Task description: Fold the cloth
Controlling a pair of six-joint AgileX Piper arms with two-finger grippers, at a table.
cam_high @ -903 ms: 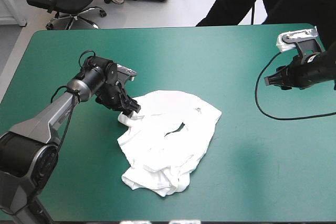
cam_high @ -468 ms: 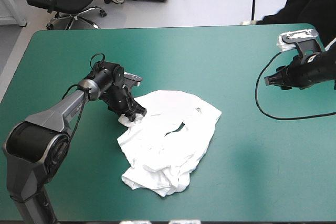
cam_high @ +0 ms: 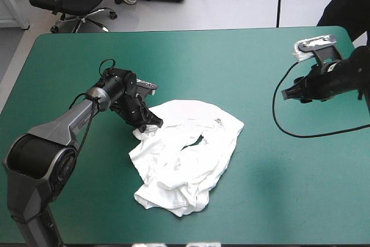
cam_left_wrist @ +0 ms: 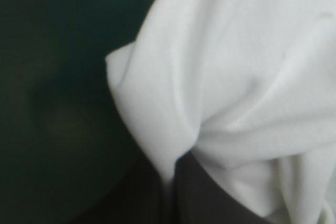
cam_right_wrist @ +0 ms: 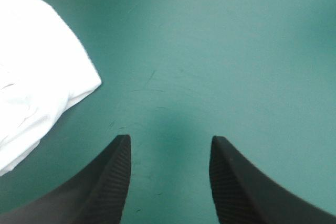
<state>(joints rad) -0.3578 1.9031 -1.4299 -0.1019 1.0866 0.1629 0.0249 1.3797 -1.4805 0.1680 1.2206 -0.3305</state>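
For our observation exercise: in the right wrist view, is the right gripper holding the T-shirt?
No: the right gripper stands open over bare teal-green cover, with the T-shirt lying apart, off to one side.

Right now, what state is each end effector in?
Left end effector: shut on the T-shirt.
Right end effector: open, empty, above the cover.

A crumpled white T-shirt [cam_high: 185, 163] lies on the teal-green table [cam_high: 231, 56].

High view overlooks the whole table [cam_high: 231, 62]; close wrist views both catch the T-shirt [cam_high: 173, 166].
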